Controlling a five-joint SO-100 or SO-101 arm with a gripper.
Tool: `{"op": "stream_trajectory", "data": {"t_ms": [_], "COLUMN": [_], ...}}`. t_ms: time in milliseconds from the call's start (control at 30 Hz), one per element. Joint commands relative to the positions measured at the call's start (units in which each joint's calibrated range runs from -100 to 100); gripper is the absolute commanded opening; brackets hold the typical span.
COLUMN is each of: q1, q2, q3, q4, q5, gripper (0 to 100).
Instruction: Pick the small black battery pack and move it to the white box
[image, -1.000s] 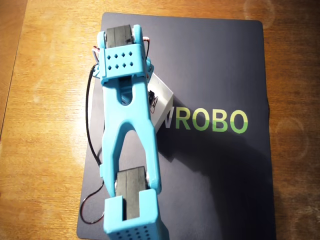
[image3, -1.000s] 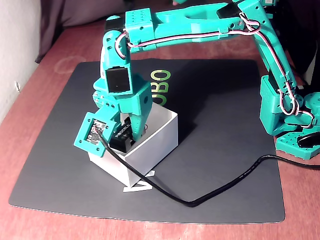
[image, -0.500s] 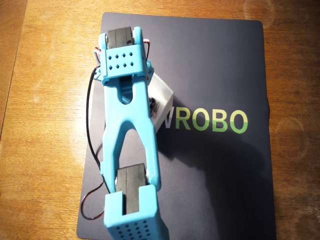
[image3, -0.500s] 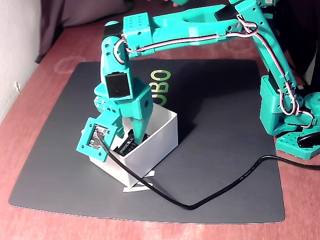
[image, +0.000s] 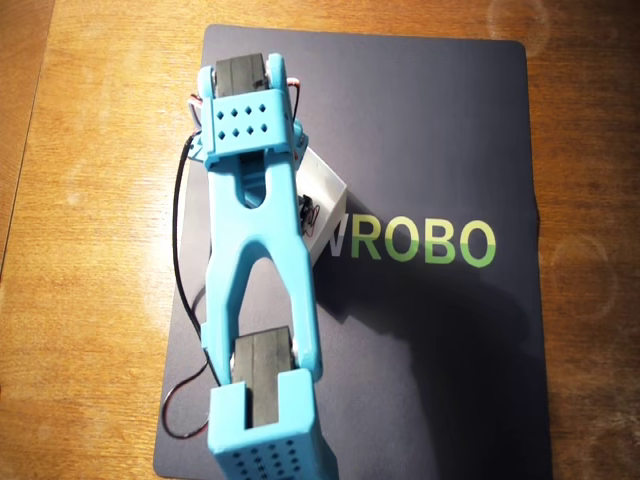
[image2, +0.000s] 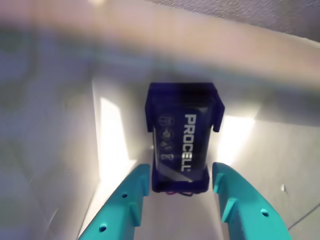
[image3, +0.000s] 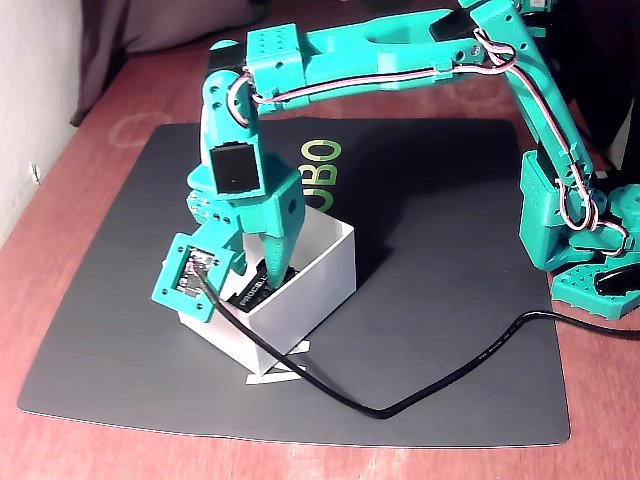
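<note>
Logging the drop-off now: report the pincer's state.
Pincer: open, holding nothing; its two fingers flank the near end of the battery pack, which lies on the floor of the white box.

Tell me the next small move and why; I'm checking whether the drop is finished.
Probably lift the gripper straight up: the small black battery pack lies inside the white box, and the open fingers flank its near end.

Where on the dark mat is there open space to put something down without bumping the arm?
The dark mat is bare right of the square white box, up to the arm's base, and along its left edge. It is crowded at the box, where the hand hangs over the small black battery pack, and where the black cable trails.
</note>
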Motion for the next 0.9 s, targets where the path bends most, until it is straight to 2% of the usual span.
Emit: {"op": "stream_trajectory", "data": {"t_ms": [0, 133, 467, 667, 867], "q1": [0.6, 0.3, -0.4, -0.3, -0.3], "q2": [-5.7, -8.6, -21.3, -31.4, -49.1], "q3": [-2.9, -2.9, 0.1, 6.3, 22.4], "q4": [-2.5, -6.2, -6.3, -6.3, -6.3], "q5": [3.2, 6.5, 14.5, 14.9, 14.9], "gripper": [14, 14, 14, 14, 14]}}
